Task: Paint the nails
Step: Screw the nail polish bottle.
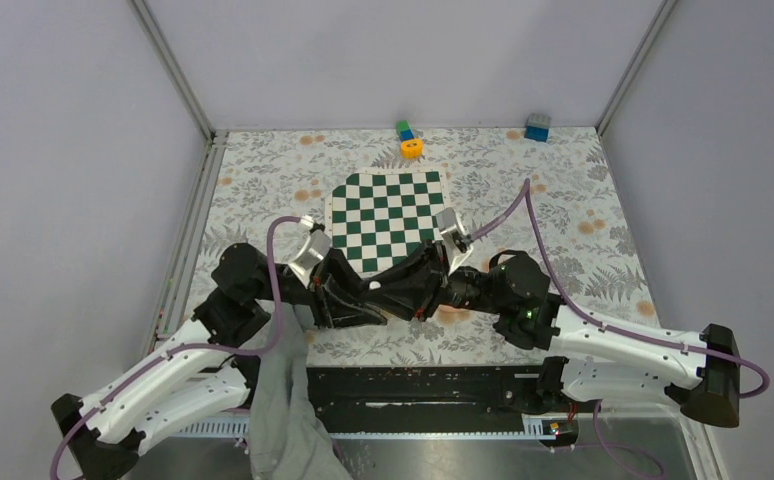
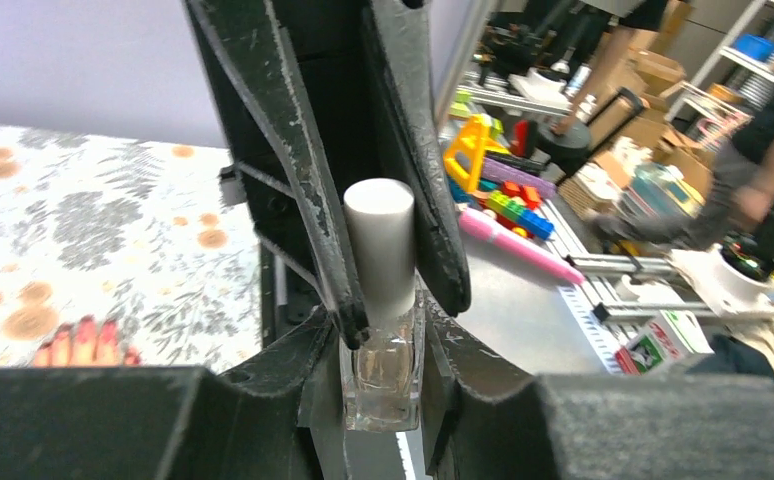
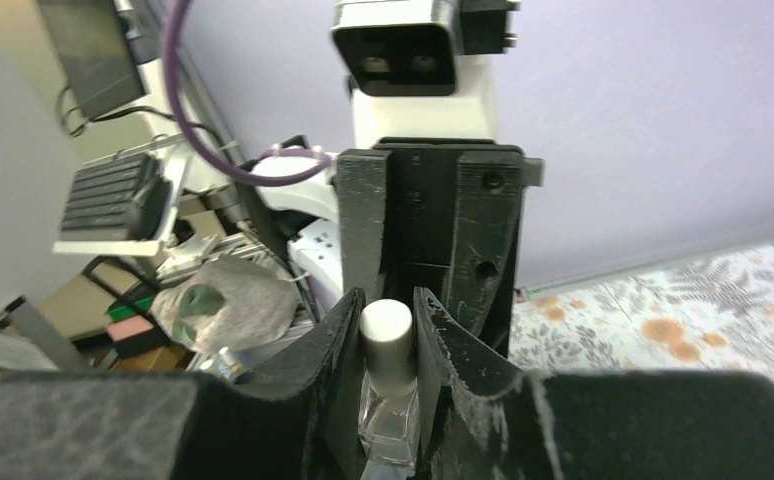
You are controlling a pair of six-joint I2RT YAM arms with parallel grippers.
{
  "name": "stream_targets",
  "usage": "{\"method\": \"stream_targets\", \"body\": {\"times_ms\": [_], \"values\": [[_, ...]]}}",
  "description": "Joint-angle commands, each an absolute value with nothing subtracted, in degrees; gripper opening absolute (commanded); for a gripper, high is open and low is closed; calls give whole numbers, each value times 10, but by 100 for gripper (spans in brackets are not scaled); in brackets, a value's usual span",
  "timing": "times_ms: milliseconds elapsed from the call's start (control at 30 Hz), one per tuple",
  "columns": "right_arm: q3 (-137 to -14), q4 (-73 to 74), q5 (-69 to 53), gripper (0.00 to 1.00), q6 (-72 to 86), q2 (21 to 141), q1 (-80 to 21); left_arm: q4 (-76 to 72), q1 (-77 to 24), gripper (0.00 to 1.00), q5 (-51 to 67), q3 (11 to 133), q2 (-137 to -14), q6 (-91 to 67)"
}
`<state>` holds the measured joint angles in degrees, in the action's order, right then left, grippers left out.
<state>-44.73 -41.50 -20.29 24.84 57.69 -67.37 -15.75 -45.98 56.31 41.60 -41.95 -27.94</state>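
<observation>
A clear glass nail polish bottle [image 2: 383, 385] with a white cap [image 2: 380, 240] is held between both grippers at the table's near middle. My left gripper [image 2: 383, 350] is shut on the glass body. My right gripper [image 3: 388, 325] is shut on the white cap [image 3: 386, 335]. From above the cap [image 1: 374, 286] shows as a white dot where the two grippers meet. The pale hand with dark red nails [image 2: 78, 342] lies on the floral cloth, left of the bottle. Its grey sleeve [image 1: 285, 410] hangs over the near edge. From above, the left arm hides the nails.
A green-and-white chequered mat [image 1: 388, 215] lies just beyond the grippers. An orange ring [image 1: 412, 148], a green-blue block [image 1: 404, 130] and a blue block [image 1: 537, 127] stand at the far edge. A pink pen [image 2: 518, 245] lies off the table.
</observation>
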Motion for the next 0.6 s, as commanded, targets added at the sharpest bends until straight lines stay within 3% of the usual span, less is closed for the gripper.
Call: {"method": "stream_targets", "body": {"times_ms": [0, 567], "values": [[-480, -298, -137, 0, 264, 584, -678, -100, -441, 0, 412, 431, -390, -187], [-643, -76, 83, 0, 473, 765, -689, 126, -459, 0, -12, 477, -420, -78]]}}
